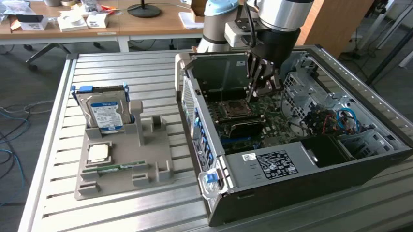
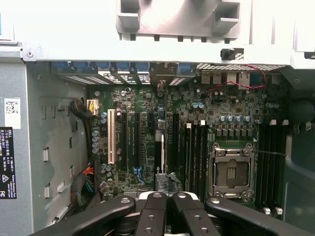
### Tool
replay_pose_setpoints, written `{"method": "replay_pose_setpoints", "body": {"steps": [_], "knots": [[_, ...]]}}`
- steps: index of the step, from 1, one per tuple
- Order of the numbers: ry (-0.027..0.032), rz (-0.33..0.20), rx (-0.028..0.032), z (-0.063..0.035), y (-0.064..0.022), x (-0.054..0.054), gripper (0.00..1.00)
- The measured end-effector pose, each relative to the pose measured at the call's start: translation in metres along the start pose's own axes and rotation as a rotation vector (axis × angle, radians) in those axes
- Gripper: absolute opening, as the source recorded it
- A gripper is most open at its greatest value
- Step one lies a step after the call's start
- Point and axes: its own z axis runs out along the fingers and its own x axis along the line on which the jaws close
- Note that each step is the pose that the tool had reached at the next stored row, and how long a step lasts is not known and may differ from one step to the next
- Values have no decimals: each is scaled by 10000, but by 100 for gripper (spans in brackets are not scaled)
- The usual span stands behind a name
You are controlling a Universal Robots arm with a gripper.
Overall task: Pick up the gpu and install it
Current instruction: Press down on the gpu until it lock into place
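The gpu is a dark flat card that stands on edge in a motherboard slot inside the open PC case, just in front of the CPU socket. The wrist view shows the gpu edge-on as a thin pale strip between the long black slots. My gripper hangs inside the case above the board, a little above the card. Its black-taped fingertips are pressed together, so the gripper is shut with nothing visible between them. Whether they touch the card's top edge I cannot tell.
A grey parts holder on the slatted table at the exterior view's left carries a silver hard drive with a blue label, a square chip and a green memory stick. The power supply and cable bundles crowd the case.
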Motion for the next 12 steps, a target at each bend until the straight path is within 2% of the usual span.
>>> {"method": "replay_pose_setpoints", "body": {"steps": [6, 12], "knots": [[-1, 0, 1, 10, 0, 0, 11], [0, 2, 0, 117, 1, 2, 11]]}}
